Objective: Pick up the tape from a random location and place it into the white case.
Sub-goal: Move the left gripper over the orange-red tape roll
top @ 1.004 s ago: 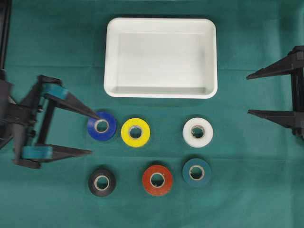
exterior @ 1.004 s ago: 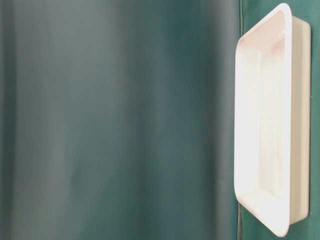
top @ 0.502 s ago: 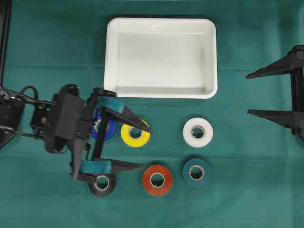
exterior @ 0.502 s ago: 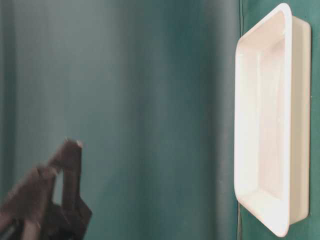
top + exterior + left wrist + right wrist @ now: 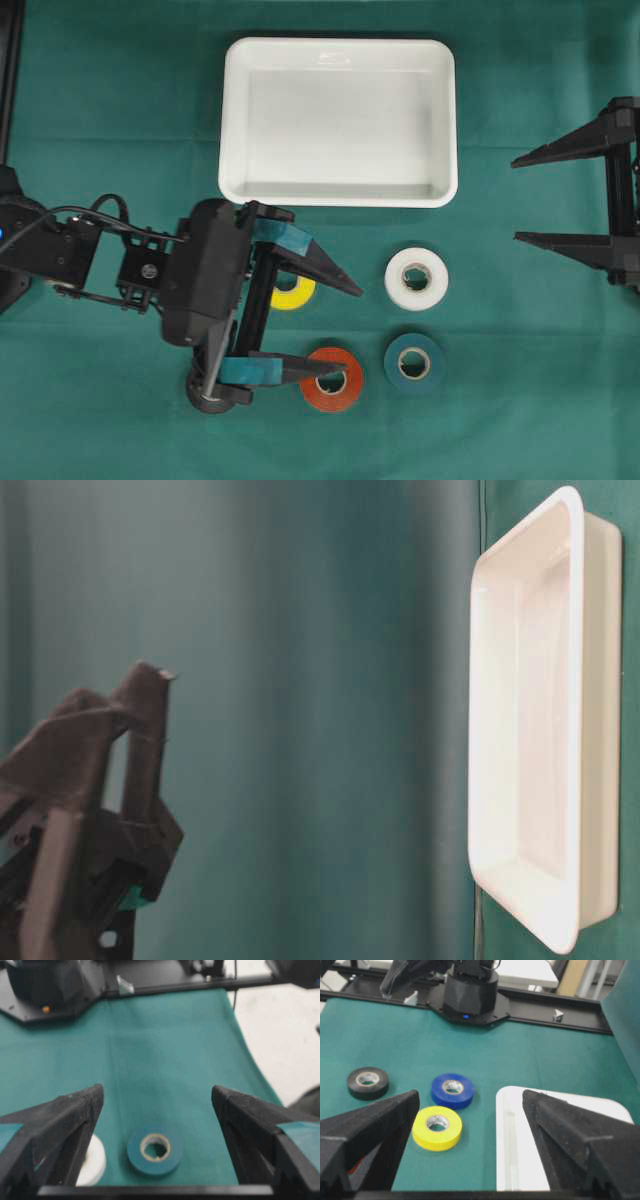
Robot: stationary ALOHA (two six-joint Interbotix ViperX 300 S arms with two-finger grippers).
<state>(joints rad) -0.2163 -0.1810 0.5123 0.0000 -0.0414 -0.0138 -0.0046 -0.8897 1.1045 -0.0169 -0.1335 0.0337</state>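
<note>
both fingers of the left gripper [image 5: 345, 333] are standing apart, only one of them above the red tape [image 5: 332, 379]; centring and lowering before closing looks wise.

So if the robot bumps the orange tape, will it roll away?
Probably not. The orange tape lies flat on its side on the green cloth, so a nudge would likely slide it, not roll it. It looks like a stiff, tightly wound ring, so it should keep its shape when squeezed. The open left end effector is only partly above it now, not gripping.
</note>
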